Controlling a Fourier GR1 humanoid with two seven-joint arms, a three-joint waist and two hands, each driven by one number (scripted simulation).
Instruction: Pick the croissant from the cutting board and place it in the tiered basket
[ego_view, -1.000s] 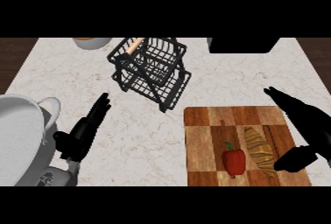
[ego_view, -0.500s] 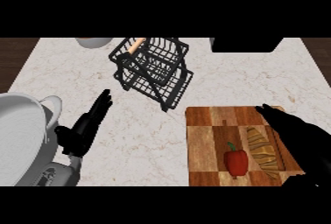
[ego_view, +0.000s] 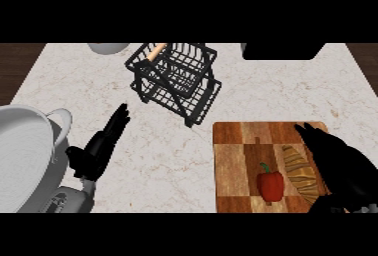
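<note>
While the right hand is held low over the right side of the cutting board, these points are noted:

Croissant: the croissant is seen lying on the near right part of the board, just right of a red pepper; its right edge is hidden under the hand.

Right hand: the fingers are seen straight and stretched toward the far side, beside and partly over the croissant; nothing is held. Whether the pastry is touched cannot be told.

Left hand: the left hand is shown at the left, fingers straight and pressed together, resting above the worktop beside a large white pot.

Tiered basket: the tiered basket is placed far and left of the board, well apart from the croissant, and leans in this view.

Step in hand: the grasp is judged not yet made.

How it is done well: the hand should be centred over the croissant's middle, and the thumb and fingers closed across its narrow width. The pepper should be left untouched. A clean lift should be made before any travel toward the basket is begun.
</note>
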